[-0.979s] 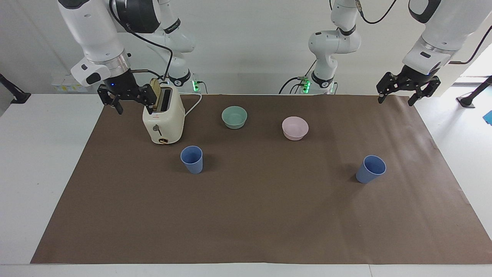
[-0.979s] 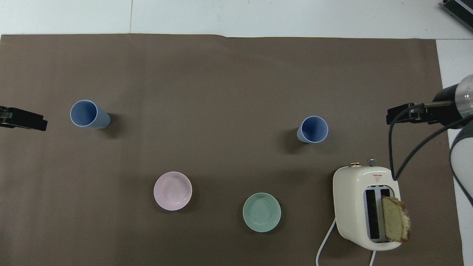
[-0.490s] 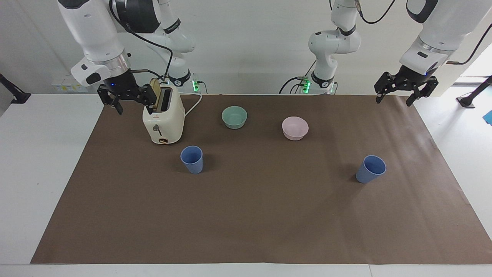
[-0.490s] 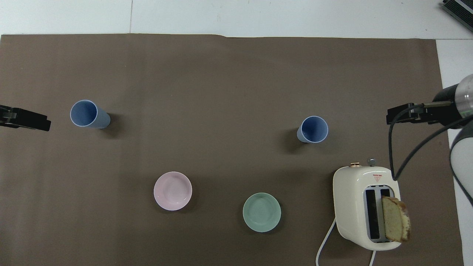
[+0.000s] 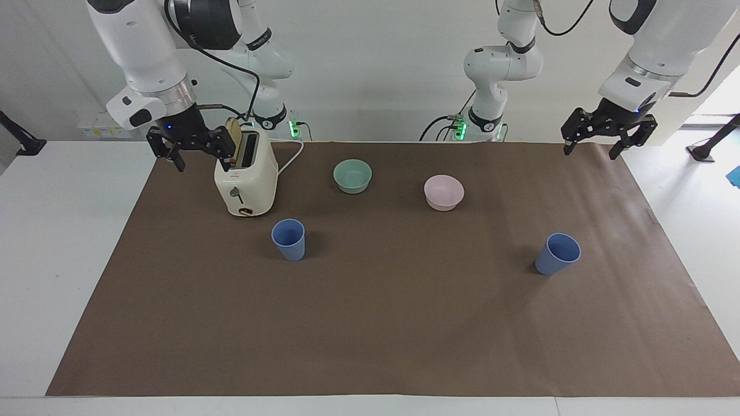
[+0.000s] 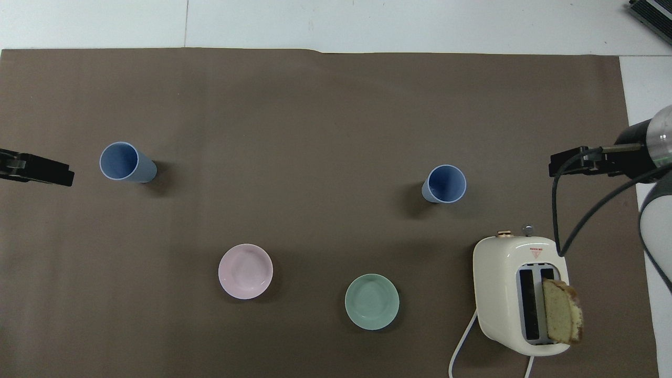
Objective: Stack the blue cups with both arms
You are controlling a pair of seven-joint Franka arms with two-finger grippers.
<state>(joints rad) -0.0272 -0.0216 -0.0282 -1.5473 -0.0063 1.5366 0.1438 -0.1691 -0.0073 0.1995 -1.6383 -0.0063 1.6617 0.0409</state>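
Left end effector (image 5: pixel 601 135) is the only thing that moved in the last second: it has crept slightly toward the middle of the table (image 5: pixel 34 242), now hanging over the brown paper mat (image 5: pixel 376 323) corner at the left arm's end, fingers spread wide, nothing held. In the overhead view its tip (image 6: pixel 37 171) has edged a little toward the nearest matte periwinkle-blue tapered plastic cup (image 5: pixel 557 254), so I read this as the start of the approach, not yet a reach. That cup stands upright on the mat, farther from the robots than the left end effector's spot and well apart from it. Right end effector (image 5: pixel 193 147) hasn't budged; it hovers just beside the cream two-slot toaster (image 5: pixel 245 179) with the bread slice (image 5: pixel 233 141) sticking out, fingers open wide, empty, waiting. The second blue tumbler (image 5: pixel 288 239) sits upright on the mat below and farther out than that end effector, just past the toaster, well apart from the first cup. Pale green bowl (image 5: pixel 352 175) and pink bowl (image 5: pixel 443 192) sit between the two end effectors, untouched. My read: task is at the very beginning, neither cup grasped, both still to be picked before any stacking. Right arm needs to clear the toaster on its way down.
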